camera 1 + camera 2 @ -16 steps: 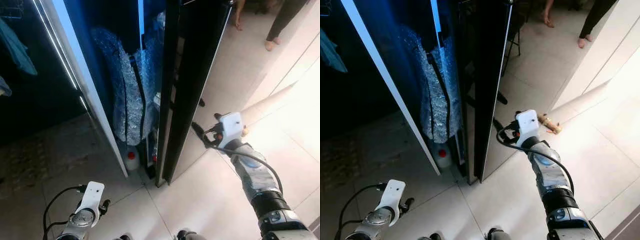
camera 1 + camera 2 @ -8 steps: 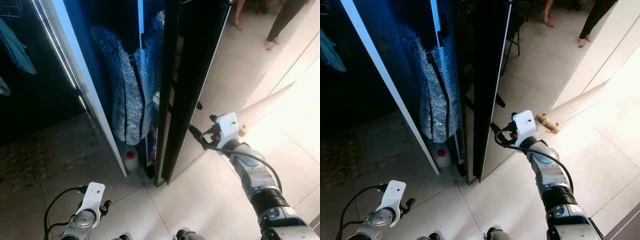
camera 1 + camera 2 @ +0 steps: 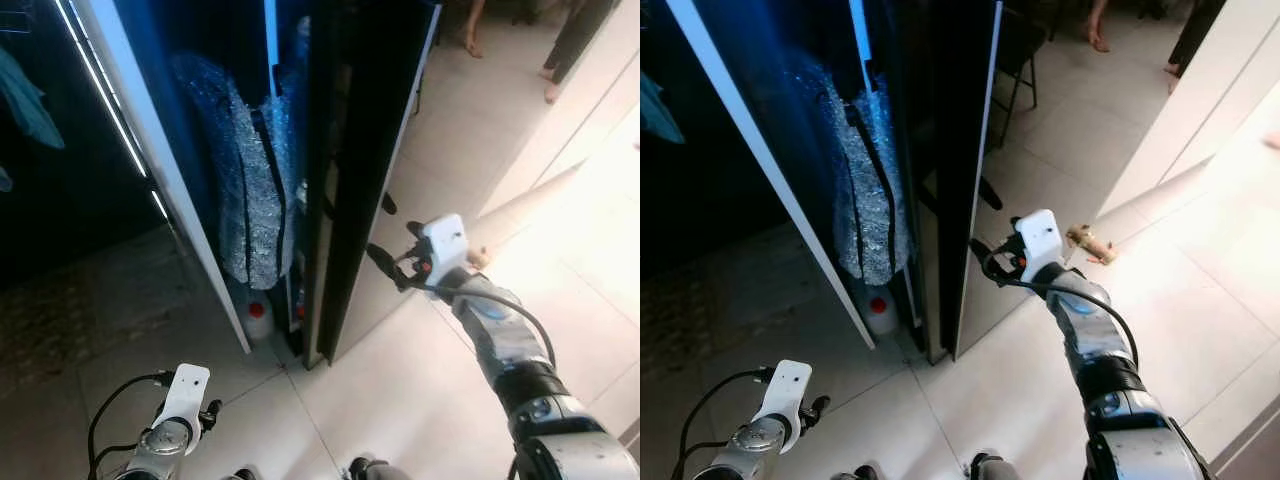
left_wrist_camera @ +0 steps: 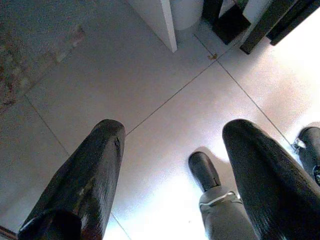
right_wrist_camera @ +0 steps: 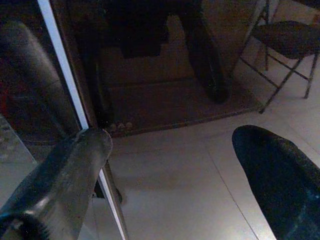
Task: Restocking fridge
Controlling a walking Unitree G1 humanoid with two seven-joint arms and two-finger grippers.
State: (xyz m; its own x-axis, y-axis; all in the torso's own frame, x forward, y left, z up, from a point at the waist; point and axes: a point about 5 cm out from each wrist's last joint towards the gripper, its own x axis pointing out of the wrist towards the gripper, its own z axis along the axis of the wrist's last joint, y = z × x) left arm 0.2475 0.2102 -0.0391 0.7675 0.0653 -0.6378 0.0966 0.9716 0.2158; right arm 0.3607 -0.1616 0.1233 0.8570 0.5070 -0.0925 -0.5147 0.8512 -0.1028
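A: Nearest first. Left hand (image 4: 170,165) hanging low over the tiled floor (image 3: 420,400), fingers (image 4: 85,180) spread wide apart, nothing between them. Two robot feet (image 4: 210,185) visible below it in the left wrist view.

B: Noted. Right hand?

A: Right hand (image 3: 385,268) raised and stretched forward, at the outer edge of the closet door (image 3: 365,150). Fingers (image 5: 75,165) parted, gripping nothing; one of them right up against the door's pale edge strip in the right wrist view. Actual contact: cannot tell.

B: Door position?

A: Ajar, dark glossy panel standing edge-on to the head camera, reflecting the floor. White closet frame (image 3: 150,170) to the left of the gap, lit strip running along it.

B: Contents?

A: Interior blue-lit. Silvery bubble-wrap bundle (image 3: 245,200) standing upright inside, a dark strap or gap running down its middle. Just beneath it, near the floor, a white bottle with a red cap (image 3: 258,318). No item carried by either hand.

B: Farther out?

A: Small tan object (image 3: 1088,243) lying on the tiles beyond the right wrist, kind not identifiable. Folding chair (image 5: 285,45) behind the door. White wall (image 3: 1200,110) on the right. At the far top edge, a person's bare feet (image 3: 470,40) on the tiles.
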